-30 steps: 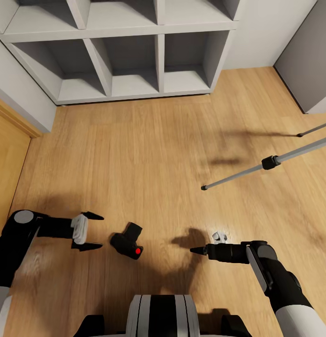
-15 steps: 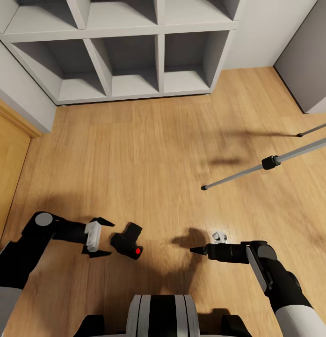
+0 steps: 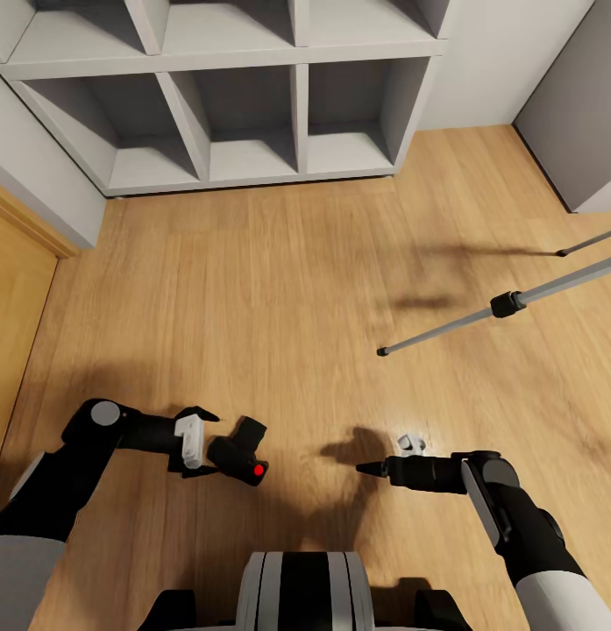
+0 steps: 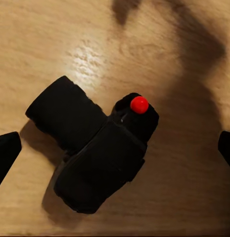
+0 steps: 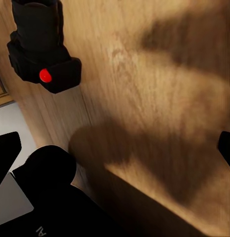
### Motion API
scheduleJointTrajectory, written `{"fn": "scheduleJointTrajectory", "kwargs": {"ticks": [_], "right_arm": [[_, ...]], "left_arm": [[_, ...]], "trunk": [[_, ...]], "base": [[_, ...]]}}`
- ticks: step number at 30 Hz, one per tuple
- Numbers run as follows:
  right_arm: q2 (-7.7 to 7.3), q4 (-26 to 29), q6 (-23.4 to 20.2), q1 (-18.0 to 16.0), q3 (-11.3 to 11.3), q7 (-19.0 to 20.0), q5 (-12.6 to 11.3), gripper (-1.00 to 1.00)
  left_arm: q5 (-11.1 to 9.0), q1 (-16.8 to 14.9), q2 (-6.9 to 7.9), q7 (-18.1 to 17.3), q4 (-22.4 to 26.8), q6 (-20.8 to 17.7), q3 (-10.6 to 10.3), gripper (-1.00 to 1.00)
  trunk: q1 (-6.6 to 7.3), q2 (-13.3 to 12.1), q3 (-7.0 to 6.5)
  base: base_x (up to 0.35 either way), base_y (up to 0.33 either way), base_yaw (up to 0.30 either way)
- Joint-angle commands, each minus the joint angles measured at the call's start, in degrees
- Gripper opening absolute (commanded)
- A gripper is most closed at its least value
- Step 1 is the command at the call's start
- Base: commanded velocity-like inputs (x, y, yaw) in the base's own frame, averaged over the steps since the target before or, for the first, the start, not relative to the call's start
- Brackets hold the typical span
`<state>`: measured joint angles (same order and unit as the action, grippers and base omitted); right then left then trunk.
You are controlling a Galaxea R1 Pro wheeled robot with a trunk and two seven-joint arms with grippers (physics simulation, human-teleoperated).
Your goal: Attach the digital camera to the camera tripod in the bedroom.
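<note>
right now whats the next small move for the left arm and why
Probably ease the left pincer a little further forward, then close. Its jaws are open, and the digital camera lies on the wood floor just ahead of the fingertips, not yet between them.

Lighting was even and bright, overhead; soft dark shadows of the arms pooled on the wood floor (image 3: 279, 263). A pale glare patch showed on the planks beside the digital camera (image 4: 90, 153) in the left wrist view. Renders were sharp, with slight softness close up in the wrist views.
</note>
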<state>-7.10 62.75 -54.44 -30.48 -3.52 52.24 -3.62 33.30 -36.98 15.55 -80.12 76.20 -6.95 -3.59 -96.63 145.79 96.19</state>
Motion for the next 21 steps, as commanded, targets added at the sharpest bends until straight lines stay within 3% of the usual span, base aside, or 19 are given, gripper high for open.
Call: {"fn": "scheduleJointTrajectory", "kwargs": {"ticks": [1, 7, 14, 21], "right_arm": [[-0.17, 0.01, -0.36, -0.02, -0.02, -0.13, -0.32, 1.0], [-0.42, 0.01, -0.07, -0.02, 0.0, -0.39, -0.25, 1.0], [-0.35, -0.68, 0.11, -0.02, 0.02, -0.58, -0.22, 1.0], [-0.44, -0.91, 0.12, -0.02, -0.07, -0.56, -0.16, 1.0]], "left_arm": [[-0.17, -0.02, 0.37, -0.34, -0.26, -0.27, 0.25, 1.0], [-1.57, -0.02, 2.31, -0.3, -1.08, 1.65, 1.27, 1.0], [0.51, -0.02, 4.57, -0.18, -1.14, 3.53, 1.13, 1.0], [2.76, -0.02, 2.79, 0.89, -1.22, 5.78, 1.15, 1.0]], "trunk": [[0.01, 0.01, 0.03], [0.01, 0.01, 0.03], [0.01, 0.01, 0.03], [0.01, 0.01, 0.03]], "base": [[0.0, 0.0, 0.0], [0.0, 0.0, 0.0], [0.0, 0.0, 0.0], [0.0, 0.0, 0.0]]}}
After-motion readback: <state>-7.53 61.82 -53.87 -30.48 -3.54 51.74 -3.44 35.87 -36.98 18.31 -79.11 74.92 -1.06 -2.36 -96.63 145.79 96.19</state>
